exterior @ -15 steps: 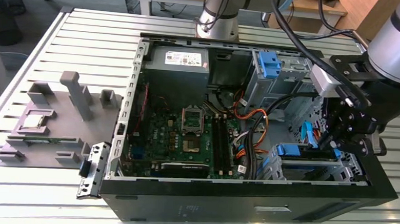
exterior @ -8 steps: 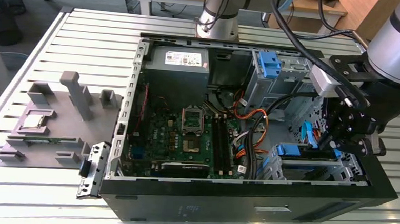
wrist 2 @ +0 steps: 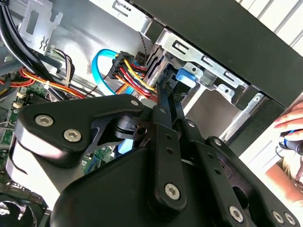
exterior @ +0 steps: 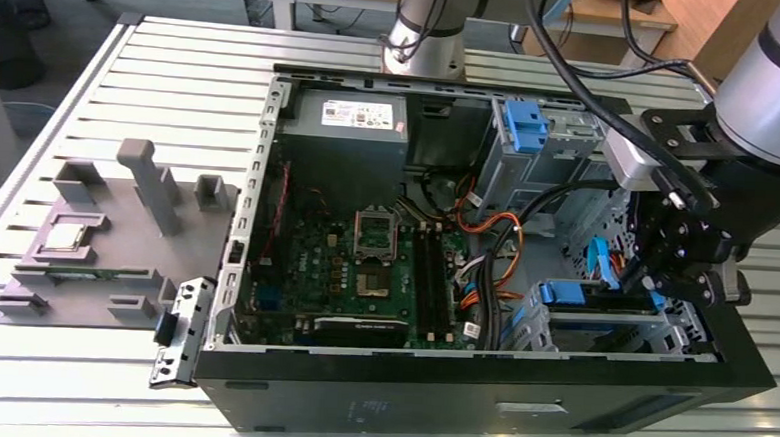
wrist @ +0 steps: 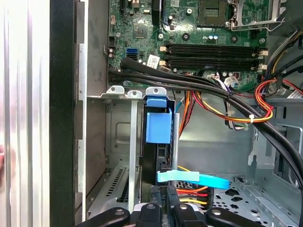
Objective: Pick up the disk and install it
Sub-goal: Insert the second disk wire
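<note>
In the exterior view, the arm reaches into the open computer case (exterior: 488, 384) on the slatted table (exterior: 171, 57), with the tool (exterior: 674, 278) low in the right half of the frame, just over the drive cage (exterior: 612, 325) at the case's lower right corner. The disk (wrist: 158, 142) stands on edge inside that cage in the first wrist view, its blue frame tab near the centre of the frame and its dark body running down toward the tool's black links at the bottom edge. In the exterior view the same blue frame (exterior: 573, 293) shows at the cage mouth, so the disk looks largely seated in its bay, though how deep it sits cannot be told. In the second wrist view the tool's 2 fingers (wrist 2: 165, 118) run close together up to the blue tab at upper centre; they look nearly pressed together at the disk's end, but whether they pinch it or merely push on it cannot be told. A bundle of red, yellow and black power wires (wrist 2: 132, 75) and a light blue data cable (wrist: 199, 178) lie just beside the disk. Doing this step well would mean keeping the disk parallel to the cage rails, pressing straight along the slot and not sideways, and keeping the wires out from between the blue frame and the cage wall. A second blue bracket (exterior: 522, 120) sits in the upper bay, well apart. A person's hand (wrist 2: 291, 130) rests outside the case at the right edge of the second wrist view.
</note>
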You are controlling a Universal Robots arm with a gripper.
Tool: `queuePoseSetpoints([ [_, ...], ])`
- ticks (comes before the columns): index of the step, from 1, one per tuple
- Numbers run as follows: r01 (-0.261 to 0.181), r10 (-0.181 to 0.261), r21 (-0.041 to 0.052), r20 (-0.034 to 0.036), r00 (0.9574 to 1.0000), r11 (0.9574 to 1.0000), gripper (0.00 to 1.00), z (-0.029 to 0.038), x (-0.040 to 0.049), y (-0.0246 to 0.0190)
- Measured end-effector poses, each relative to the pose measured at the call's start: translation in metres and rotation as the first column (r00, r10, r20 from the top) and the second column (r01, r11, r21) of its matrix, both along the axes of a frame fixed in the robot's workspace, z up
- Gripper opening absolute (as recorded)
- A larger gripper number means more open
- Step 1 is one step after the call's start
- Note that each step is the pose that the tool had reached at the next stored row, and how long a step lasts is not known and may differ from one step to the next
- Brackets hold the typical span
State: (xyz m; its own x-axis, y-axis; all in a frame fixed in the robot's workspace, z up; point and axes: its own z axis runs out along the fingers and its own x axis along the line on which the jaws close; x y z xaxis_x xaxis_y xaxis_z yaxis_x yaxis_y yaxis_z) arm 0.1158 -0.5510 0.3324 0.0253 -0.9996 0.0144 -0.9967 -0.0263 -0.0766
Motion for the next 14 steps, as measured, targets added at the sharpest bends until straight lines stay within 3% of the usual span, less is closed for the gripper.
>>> queuePoseSetpoints([
  [14,0.009,-0.009,0.0003,-0.0007,1.0000,1.0000,0.17,0.0040,0.0008,0.0000],
])
